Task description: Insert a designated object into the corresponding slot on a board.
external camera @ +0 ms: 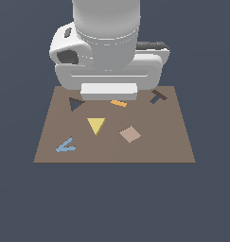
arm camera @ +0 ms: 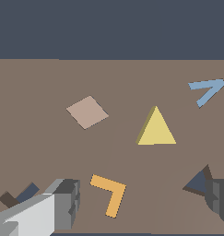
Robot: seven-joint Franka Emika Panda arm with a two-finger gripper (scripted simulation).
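The yellow triangular block (external camera: 95,125) lies flat on the brown board (external camera: 159,142), near its middle, untouched. It also shows in the wrist view (arm camera: 156,129). The dark triangular slot (external camera: 75,104) is at the board's far side, toward the exterior view's left, and is empty; in the wrist view (arm camera: 198,183) one finger partly covers it. My gripper (arm camera: 141,203) is open and empty, with its fingers (arm camera: 62,203) wide apart above the board's far part, over the orange L-shaped piece. In the exterior view the white hand (external camera: 109,90) hides the fingers.
A blue V-shaped piece (external camera: 66,146) lies near the board's front, at the exterior view's left. A pink square tile (external camera: 129,134) lies right of the triangle. The orange L-shaped piece (external camera: 119,103) and a dark T-shaped recess (external camera: 158,97) are at the far side.
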